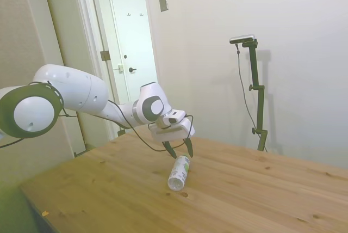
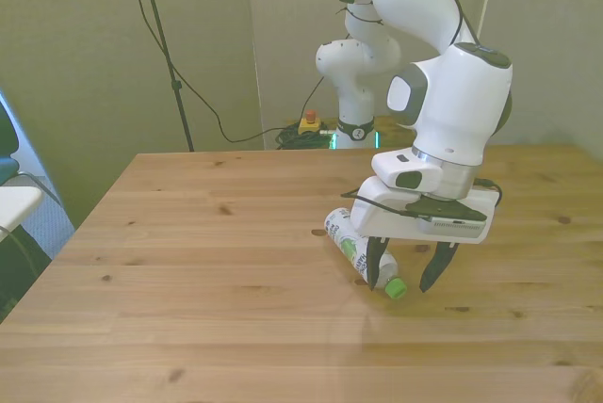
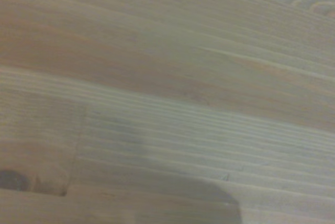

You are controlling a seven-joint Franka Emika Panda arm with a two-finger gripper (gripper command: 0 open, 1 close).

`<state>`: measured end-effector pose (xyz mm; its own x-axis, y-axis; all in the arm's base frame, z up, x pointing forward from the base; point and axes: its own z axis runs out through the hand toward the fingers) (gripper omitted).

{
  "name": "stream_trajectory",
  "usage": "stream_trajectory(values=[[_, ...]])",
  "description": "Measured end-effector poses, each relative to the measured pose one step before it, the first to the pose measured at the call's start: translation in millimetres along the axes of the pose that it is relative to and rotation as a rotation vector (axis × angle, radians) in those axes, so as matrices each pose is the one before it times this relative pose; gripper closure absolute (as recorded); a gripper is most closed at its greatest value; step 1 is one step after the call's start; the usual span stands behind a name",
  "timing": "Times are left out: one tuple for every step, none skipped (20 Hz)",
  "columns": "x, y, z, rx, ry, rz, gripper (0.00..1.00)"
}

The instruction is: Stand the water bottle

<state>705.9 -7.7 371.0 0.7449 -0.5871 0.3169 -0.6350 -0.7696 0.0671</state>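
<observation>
water bottle is seen lying on its side on the wooden table, roughly mid-table, green cap pointed toward the near edge in the front view. gripper is held low over the cap end w/ fingers spread apart, nothing grasped; cap sits btwn the fingertips. only blurred table grain is shown in wrist view.

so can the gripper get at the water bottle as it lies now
Probably yes: the gripper hangs open at the cap end of the lying water bottle, one finger on each side, with the cap between them on the table.
</observation>
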Motion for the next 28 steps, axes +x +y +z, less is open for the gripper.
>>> stream_trajectory(values=[[0.81, 1.21, 1.85, -0.00373, -0.00002, 0.00166, 0.0], [0.62, 1.17, 1.79, -0.00362, -0.00031, 0.00144, 1.0], [0.24, 0.7, 1.73, -0.00282, -0.00093, 0.00076, 1.0], [-0.08, 0.31, 1.79, -0.00227, -0.00134, 0.00009, 1.0], [-0.18, 0.12, 1.37, -0.00165, -0.00118, -0.0001, 1.0], [0.03, 0.25, 0.92, -0.00129, -0.00059, 0.00023, 1.0], [0.35, 0.55, 0.69, -0.00131, -0.00012, 0.00078, 1.0], [0.55, 0.78, 0.49, -0.00136, 0.00021, 0.00122, 1.0], [0.65, 0.93, 0.55, -0.00154, 0.00026, 0.00141, 1.0], [0.51, 0.77, 0.59, -0.0014, 0.00006, 0.0011, 1.0], [0.3, 0.4, 0.34, -0.00076, 0.00007, 0.00062, 1.0], [0.33, 0.37, 0.21, -0.00054, 0.00014, 0.00067, 1.0], [0.3, 0.36, 0.08, -0.00032, 0.0001, 0.00066, 1.0], [0.43, 0.47, 0.06, -0.00023, 0.00001, 0.00096, 1.0], [0.72, 0.81, 0.13, -0.0004, -0.00021, 0.00171, 1.0], [0.98, 1.02, 0.12, -0.00034, -0.00034, 0.00235, 1.0], [1.36, 1.26, 0.09, -0.00057, -0.00041, 0.0029, 1.0], [1.68, 1.64, 0.21, -0.00002, -0.00132, 0.00463, 1.0], [1.76, 1.85, 0.5, -0.00003, -0.0023, 0.00551, 1.0], [2.16, 2.21, 0.83, -0.00055, -0.0027, 0.00637, 1.0], [2.47, 2.84, 1.35, -0.00096, -0.0027, 0.00725, 1.0], [2.48, 2.99, 1.62, -0.00099, -0.00268, 0.00734, 1.0], [2.5, 3.28, 1.95, -0.00078, -0.00362, 0.00791, 1.0], [2.16, 3.2, 2.06, 0.00072, -0.00595, 0.00793, 1.0], [1.72, 2.34, 1.66, 0.0025, -0.00743, 0.00902, 1.0], [1.78, 2.07, 1.19, -0.00025, -0.00793, 0.00912, 1.0], [1.49, 1.65, 0.38, -0.00385, -0.01145, 0.00967, 1.0], [1.47, 0.75, -0.82, -0.00366, -0.01238, 0.01296, 1.0]])
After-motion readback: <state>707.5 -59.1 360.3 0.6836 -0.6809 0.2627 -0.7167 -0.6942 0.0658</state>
